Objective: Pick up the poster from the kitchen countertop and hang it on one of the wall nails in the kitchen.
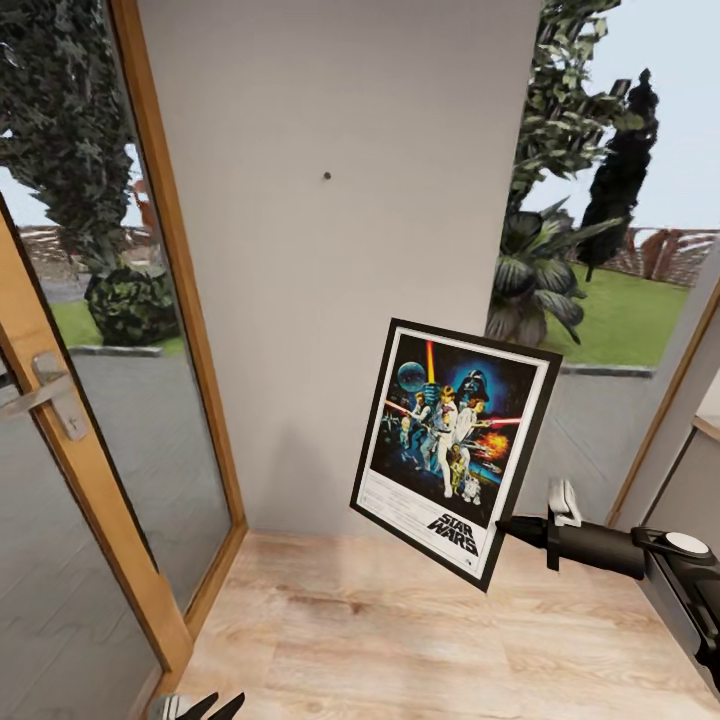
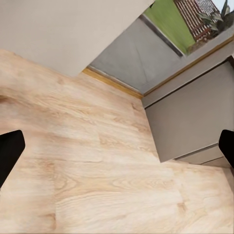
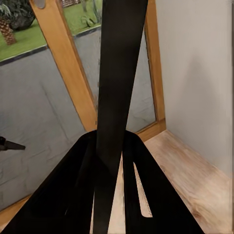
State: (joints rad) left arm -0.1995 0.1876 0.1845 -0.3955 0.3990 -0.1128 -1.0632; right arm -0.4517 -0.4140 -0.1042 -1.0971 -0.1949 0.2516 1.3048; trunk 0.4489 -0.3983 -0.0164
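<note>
The poster (image 1: 452, 447), a Star Wars print in a thin black frame, hangs tilted in the air in front of the off-white wall (image 1: 330, 300). My right gripper (image 1: 512, 527) is shut on its lower right edge. In the right wrist view the frame edge (image 3: 119, 97) runs as a black strip between the dark fingers (image 3: 146, 195). One wall nail (image 1: 327, 177), a tiny dark dot, sits on the wall above and left of the poster. My left gripper (image 1: 205, 708) is low at the head view's bottom edge; its fingertips (image 2: 9, 153) stand wide apart over the wood floor, open and empty.
A wood-framed glass door (image 1: 90, 400) with a metal handle (image 1: 55, 395) stands at the left. Light wood floor (image 1: 400, 640) lies below. A window with garden plants (image 1: 560, 250) is to the right of the wall, and a grey cabinet (image 2: 190, 117) stands at the far right.
</note>
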